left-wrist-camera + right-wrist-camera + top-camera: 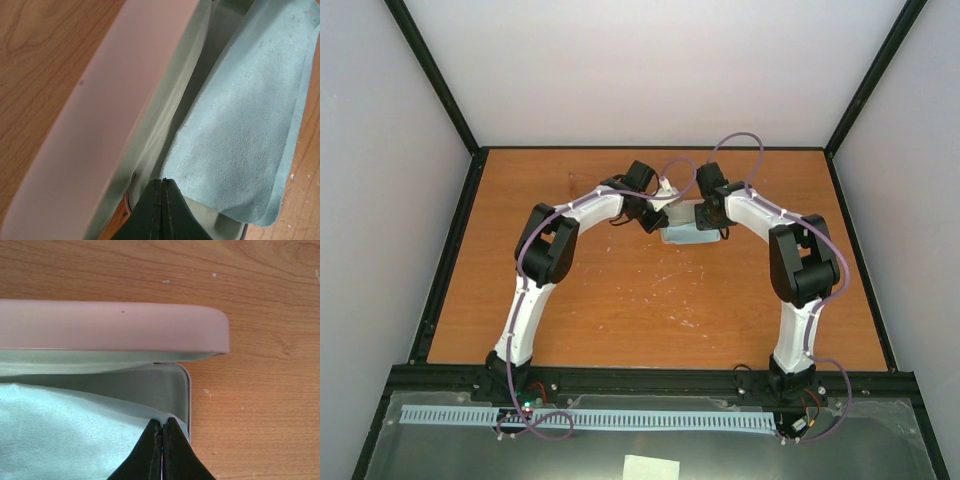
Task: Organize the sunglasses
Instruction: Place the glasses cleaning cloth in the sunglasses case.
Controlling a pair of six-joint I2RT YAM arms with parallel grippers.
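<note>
Dark fingers of the left gripper (161,183) fill the bottom of the left wrist view, pressed tightly together with their tips at the edge of the pale blue suede-like cloth (240,140). Whether they nip that cloth cannot be told. The right gripper (162,422) is likewise pressed together, its tips on the cloth's border at one end of the rounded pink oblong case (110,325); a grip on the fabric is not clear there either.

The case stands open, its pink lid raised over a pale green lining, and the cloth lies draped inside it, one corner spilling over the case rim onto the orange-brown wooden table (620,300).

Of the sunglasses (114,227) nothing shows: the amber patch past the case's thin curved rim, just left of the left fingers, is the wooden table.

From above, both grippers and arms hide most of the case.

Counted: one case, one cloth, no sunglasses, two grippers.
</note>
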